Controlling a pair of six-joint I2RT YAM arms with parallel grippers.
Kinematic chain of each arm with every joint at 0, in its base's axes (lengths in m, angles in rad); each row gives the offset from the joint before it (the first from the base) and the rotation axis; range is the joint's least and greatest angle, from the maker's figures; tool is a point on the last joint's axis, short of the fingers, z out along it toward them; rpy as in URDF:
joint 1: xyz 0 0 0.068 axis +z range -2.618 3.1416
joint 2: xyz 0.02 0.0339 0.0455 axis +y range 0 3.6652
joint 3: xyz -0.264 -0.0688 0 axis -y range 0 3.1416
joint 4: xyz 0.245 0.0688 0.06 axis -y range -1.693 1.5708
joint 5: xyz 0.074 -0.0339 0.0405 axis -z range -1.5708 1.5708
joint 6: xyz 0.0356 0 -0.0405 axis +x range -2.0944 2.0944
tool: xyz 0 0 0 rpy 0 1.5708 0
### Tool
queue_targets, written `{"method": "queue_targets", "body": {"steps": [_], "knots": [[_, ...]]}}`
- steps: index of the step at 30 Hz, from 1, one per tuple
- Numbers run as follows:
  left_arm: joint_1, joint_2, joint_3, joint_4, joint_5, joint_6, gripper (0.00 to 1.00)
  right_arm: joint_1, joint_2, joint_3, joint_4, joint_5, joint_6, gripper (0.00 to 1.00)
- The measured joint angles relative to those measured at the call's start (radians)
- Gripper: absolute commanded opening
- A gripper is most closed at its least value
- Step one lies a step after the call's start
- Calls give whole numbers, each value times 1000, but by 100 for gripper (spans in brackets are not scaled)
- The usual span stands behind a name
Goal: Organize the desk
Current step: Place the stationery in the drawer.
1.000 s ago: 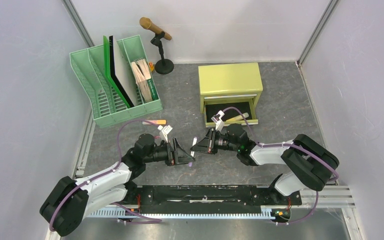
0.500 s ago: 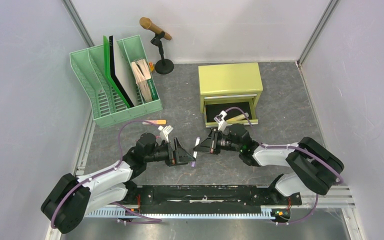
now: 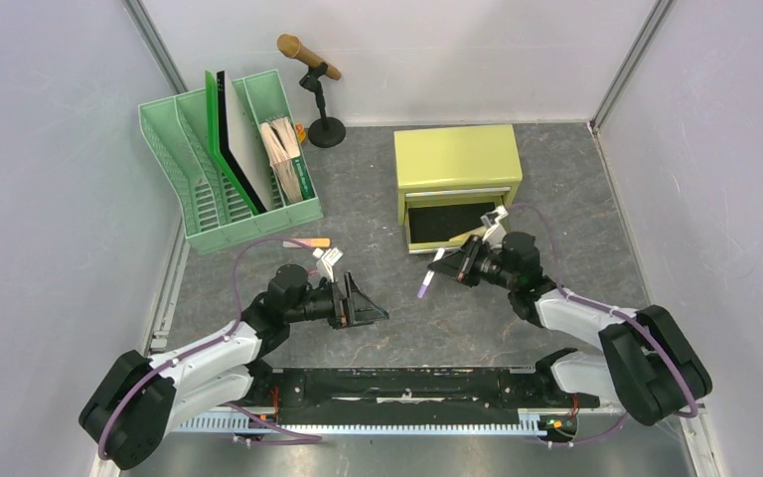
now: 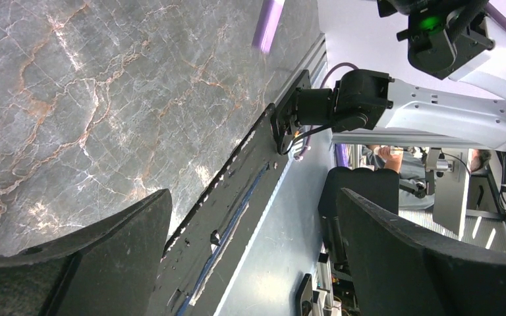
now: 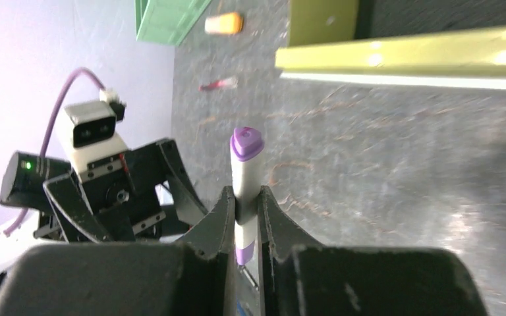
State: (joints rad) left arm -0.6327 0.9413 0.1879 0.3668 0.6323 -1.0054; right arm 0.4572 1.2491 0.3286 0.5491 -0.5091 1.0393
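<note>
Your right fingers [image 5: 219, 220] pinch the purple-capped marker [image 5: 242, 168] near the open drawer [image 3: 442, 221], likely to stow it; your left fingers [image 4: 122, 227] stand wide, empty.

Dark grey veined desk [image 3: 556, 199] spanned frame between pale walls. Green file rack [image 3: 248, 227] stood upper left. Microphone stand [image 3: 326, 131] stood upper centre, by back wall. Yellow-green drawer cabinet [image 3: 457, 159] sat right of centre, lower drawer open. Orange-capped marker [image 3: 308, 242] lay just below rack.
</note>
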Motion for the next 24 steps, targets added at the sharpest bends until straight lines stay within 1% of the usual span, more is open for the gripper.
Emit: {"method": "queue_targets", "body": {"steps": [5,12,16,24], "knots": [[0,-6,0,-2,-3,0,100,-130,-19,2,-49,-32,-36,2],[0,-15,0,-22,-3,0,100,-238,-19,26,-74,-52,-36,2],[0,-19,0,-35,-3,0,100,-291,-14,53,-52,-57,-13,2],[0,-28,0,-40,-5,0,100,-357,60,104,47,-43,68,2]]}}
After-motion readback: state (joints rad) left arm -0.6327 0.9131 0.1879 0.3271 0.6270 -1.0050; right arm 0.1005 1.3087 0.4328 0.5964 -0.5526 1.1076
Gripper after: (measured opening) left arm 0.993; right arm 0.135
